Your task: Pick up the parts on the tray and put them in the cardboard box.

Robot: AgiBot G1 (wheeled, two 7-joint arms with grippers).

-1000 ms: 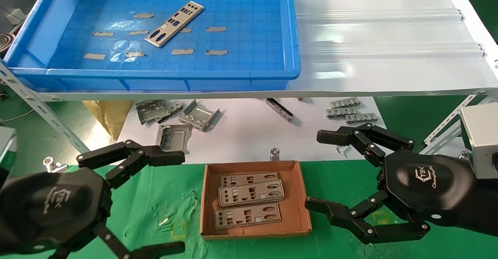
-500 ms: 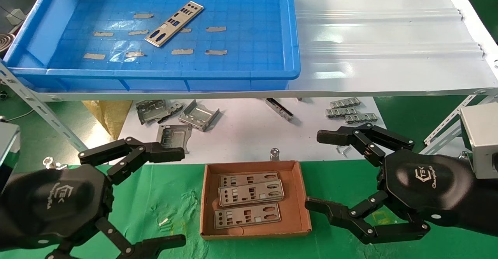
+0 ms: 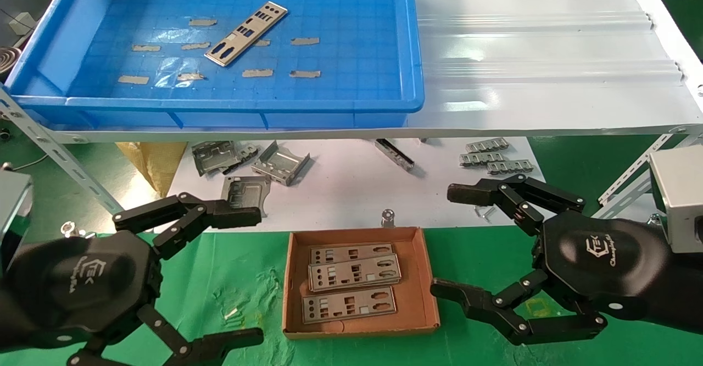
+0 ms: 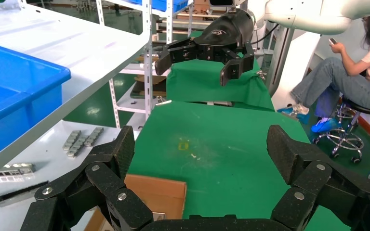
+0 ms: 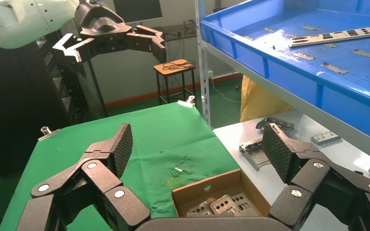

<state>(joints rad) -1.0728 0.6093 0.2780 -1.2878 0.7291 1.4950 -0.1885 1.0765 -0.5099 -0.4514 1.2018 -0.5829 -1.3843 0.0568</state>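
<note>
One silver punched plate, a part (image 3: pixel 247 33) (image 5: pixel 335 36), lies slantwise on the floor of the blue tray (image 3: pixel 219 105) (image 5: pixel 289 62) on the upper shelf. The cardboard box (image 3: pixel 362 330) (image 5: pixel 207 185) (image 4: pixel 154 192) sits on the green cloth below, holding three plates (image 3: pixel 354 271) (image 5: pixel 221 204). My left gripper (image 3: pixel 244 278) (image 4: pixel 202 149) hovers open to the left of the box with nothing between its fingers. To the right of the box my right gripper (image 3: pixel 449 240) (image 5: pixel 197 144) is open and also empty. Both are well below and in front of the tray.
Bent grey brackets (image 3: pixel 280 162) and ribbed clips (image 3: pixel 494 157) lie on the white lower shelf behind the box. A small metal knob (image 3: pixel 388 216) stands at the box's far edge. Slanted shelf struts (image 3: pixel 60 157) flank both sides. A seated person (image 4: pixel 361 62) is beyond the right arm.
My left gripper has drifted slightly forward and to the right, staying open. The right arm, the plates and the box have not moved.
</note>
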